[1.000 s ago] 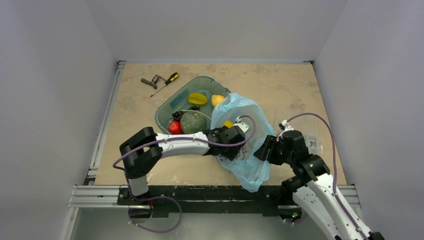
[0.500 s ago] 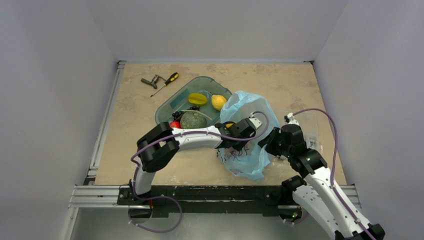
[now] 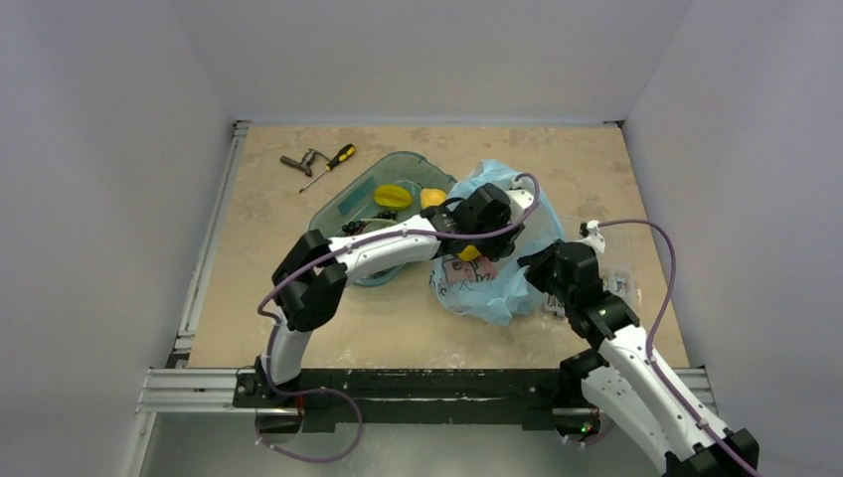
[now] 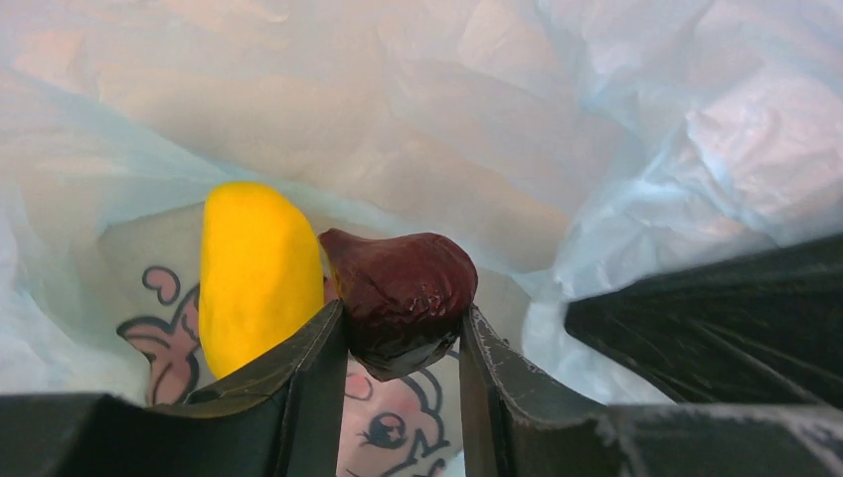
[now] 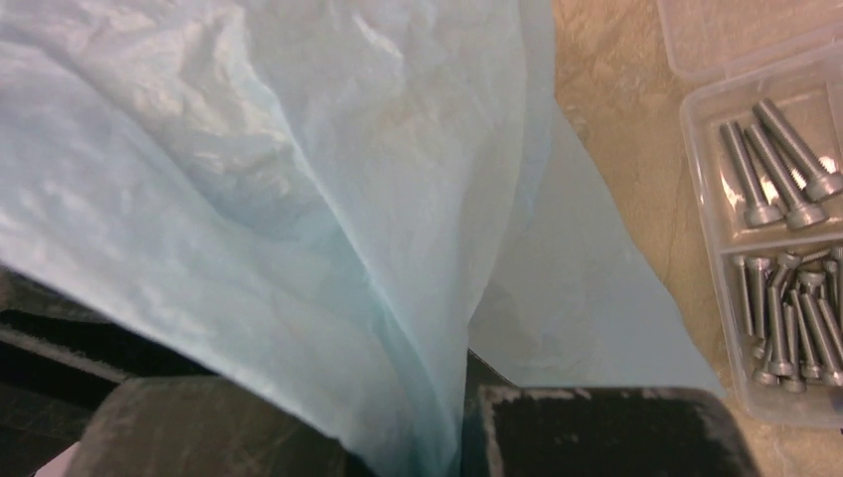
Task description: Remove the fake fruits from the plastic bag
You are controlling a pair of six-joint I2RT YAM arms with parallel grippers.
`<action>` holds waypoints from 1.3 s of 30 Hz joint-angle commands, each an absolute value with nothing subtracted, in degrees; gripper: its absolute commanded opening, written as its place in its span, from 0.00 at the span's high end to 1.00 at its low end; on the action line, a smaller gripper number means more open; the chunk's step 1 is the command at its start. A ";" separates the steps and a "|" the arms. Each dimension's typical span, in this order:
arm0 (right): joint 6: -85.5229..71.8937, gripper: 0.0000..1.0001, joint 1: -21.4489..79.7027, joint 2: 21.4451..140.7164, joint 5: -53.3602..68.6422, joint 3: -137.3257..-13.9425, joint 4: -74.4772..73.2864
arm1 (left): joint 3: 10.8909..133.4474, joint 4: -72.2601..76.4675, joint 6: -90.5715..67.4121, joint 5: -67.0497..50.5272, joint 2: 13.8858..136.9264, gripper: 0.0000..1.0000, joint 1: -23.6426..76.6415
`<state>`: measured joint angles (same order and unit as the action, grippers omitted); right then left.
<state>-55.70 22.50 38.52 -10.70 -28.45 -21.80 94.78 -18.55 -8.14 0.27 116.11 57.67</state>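
Observation:
The light-blue plastic bag [image 3: 502, 283] lies crumpled on the table right of centre, with its cartoon print [image 4: 398, 427] showing from inside. My left gripper [image 4: 403, 313] reaches inside the bag and is shut on a dark maroon wrinkled fruit [image 4: 403, 293]. A smooth yellow mango-like fruit [image 4: 253, 273] lies just left of it on the bag's floor, and it also shows in the top view [image 3: 468, 253] under the left wrist. My right gripper [image 5: 437, 437] is shut on a fold of the bag's edge at its right side [image 3: 537, 266].
A teal tray [image 3: 343, 204] behind the left arm holds a star fruit [image 3: 394, 195] and a yellow pear [image 3: 431, 197]. A screwdriver [image 3: 333, 164] lies at the far left. A clear box of bolts [image 5: 785, 248] sits right of the bag.
My left arm has pushed further back and right into the bag and closed on the maroon fruit. The right gripper has moved up and shut on the bag's edge. The bag has shifted backward.

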 commanded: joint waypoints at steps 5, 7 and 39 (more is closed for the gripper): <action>-58.18 1.00 22.06 40.99 -21.74 -27.53 -8.71 | 100.69 -20.76 -9.04 -10.15 108.41 1.00 55.61; -57.19 1.00 21.24 42.81 -21.97 -28.75 -7.26 | 100.52 -22.20 -10.26 -11.57 106.00 1.00 55.55; -27.59 1.00 13.27 46.06 -1.07 -32.70 -5.01 | 103.20 -44.31 -9.28 6.81 108.84 1.00 37.00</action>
<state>-28.86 13.43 47.86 -1.93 -33.36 -5.69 101.16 -43.20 -9.32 5.02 107.87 37.10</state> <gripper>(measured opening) 0.003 0.379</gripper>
